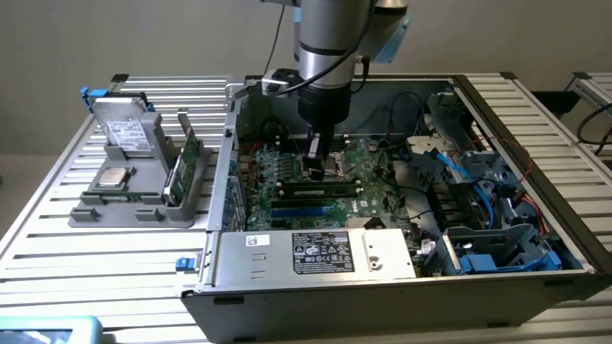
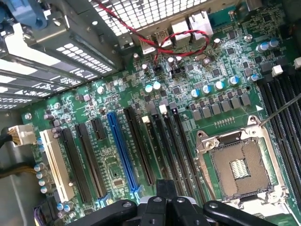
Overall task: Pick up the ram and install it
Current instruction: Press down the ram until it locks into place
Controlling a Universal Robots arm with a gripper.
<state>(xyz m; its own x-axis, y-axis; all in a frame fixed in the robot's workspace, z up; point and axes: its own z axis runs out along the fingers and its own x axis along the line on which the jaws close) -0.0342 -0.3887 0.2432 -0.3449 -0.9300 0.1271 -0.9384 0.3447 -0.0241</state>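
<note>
In the exterior view, your claw (image 1: pixel 317 166) hangs inside the open computer case (image 1: pixel 383 287), its fingers pressed together just above the ram (image 1: pixel 319 192), which lies seated in a motherboard slot. In the wrist view, you see your claw (image 2: pixel 165 200) over the black slots (image 2: pixel 176 150) beside the empty processor socket (image 2: pixel 241 167).

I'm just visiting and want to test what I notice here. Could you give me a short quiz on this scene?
1. True or false: the gripper hangs inside the open computer case.
2. The processor socket on the motherboard is: A empty, B filled, C covered by a fan.
3. Fill in: the grey tray stands outside the case, on the exterior view's ____.
Key: 1 true; 2 A; 3 left.
</note>
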